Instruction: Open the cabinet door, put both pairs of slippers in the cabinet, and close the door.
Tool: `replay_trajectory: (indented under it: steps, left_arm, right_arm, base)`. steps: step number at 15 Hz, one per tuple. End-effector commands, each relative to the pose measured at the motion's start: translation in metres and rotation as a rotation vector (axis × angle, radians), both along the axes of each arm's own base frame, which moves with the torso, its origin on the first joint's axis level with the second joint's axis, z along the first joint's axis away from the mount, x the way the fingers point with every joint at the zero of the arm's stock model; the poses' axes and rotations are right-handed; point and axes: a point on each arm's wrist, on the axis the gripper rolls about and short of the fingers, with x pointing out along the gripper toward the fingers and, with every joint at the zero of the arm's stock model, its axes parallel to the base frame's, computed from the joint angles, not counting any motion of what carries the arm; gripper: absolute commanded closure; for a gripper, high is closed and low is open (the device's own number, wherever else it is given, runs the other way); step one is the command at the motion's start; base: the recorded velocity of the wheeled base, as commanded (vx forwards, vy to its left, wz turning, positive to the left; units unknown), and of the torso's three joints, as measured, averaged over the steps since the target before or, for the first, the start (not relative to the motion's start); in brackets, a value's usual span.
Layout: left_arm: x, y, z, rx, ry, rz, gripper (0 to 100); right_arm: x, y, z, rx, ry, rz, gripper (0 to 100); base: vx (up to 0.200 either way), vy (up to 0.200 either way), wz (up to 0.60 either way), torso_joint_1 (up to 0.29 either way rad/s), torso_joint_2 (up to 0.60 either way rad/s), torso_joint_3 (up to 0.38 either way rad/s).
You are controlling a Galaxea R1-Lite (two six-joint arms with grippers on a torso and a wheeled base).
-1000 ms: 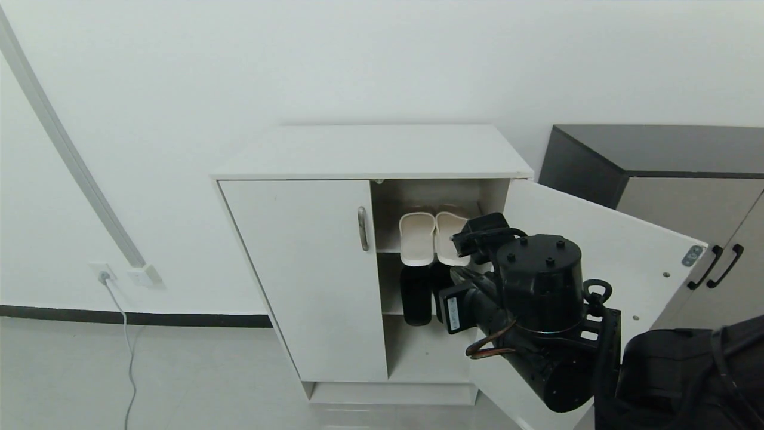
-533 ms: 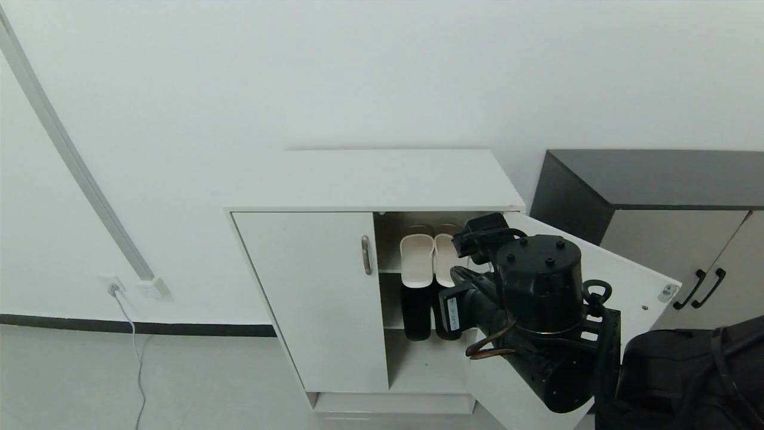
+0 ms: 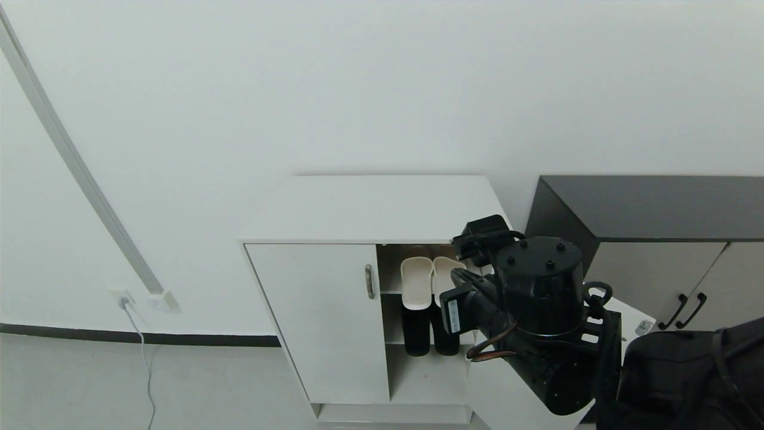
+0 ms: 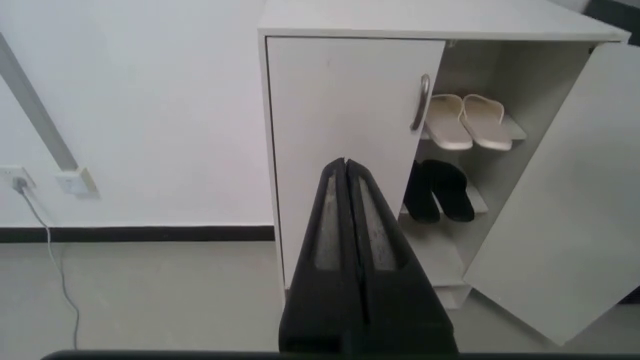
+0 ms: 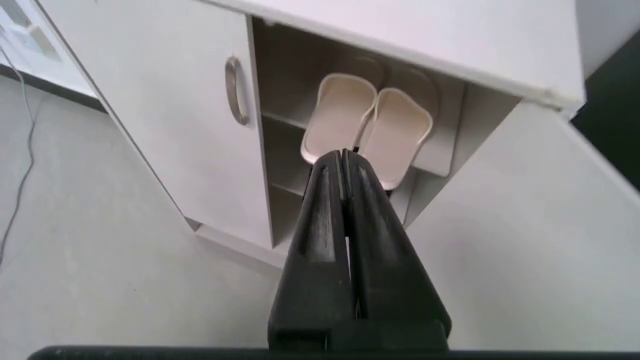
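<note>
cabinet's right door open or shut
Open: the door stands swung out, with white slippers and black slippers visible inside.

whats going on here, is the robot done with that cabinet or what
A two-armed robot is putting slippers away in a white cabinet. Both pairs are already inside, the beige slippers one level above the black slippers. The right door is open and the left door is shut. The left gripper and right gripper are both shut and hold nothing, out in front of the cabinet. Closing the door is what remains.
</note>
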Motion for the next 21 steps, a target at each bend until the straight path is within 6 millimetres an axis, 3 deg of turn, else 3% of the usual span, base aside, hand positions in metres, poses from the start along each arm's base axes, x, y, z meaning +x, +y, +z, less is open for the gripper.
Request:
replay_trajectory:
  steps: [1, 8, 15, 21]
  left_arm:
    - [0.0000, 0.0000, 0.0000, 0.000, 0.000, 0.000, 100]
    - [0.0000, 0.0000, 0.0000, 0.000, 0.000, -0.001, 100]
    - [0.0000, 0.0000, 0.0000, 0.000, 0.000, -0.001, 100]
    - [0.0000, 0.0000, 0.0000, 0.000, 0.000, -0.001, 100]
  right_arm:
    - [-0.0005, -0.0001, 0.0006, 0.002, 0.000, 0.008, 100]
    - [0.0060, -0.0049, -0.0009, -0.007, 0.003, -0.003, 100]
    - [0.0045, -0.0054, -0.0050, -0.022, 0.014, 0.015, 100]
    - [0.0078, -0.0079, -0.0055, -0.025, 0.014, 0.003, 100]
  base:
    - [0.000, 0.000, 0.00, 0.286, -0.61, -0.339]
    - [0.000, 0.000, 0.00, 0.178, -0.40, -0.223]
    - [0.000, 0.000, 0.00, 0.007, -0.01, -0.006]
    - [0.000, 0.000, -0.60, 0.006, 0.00, 0.002]
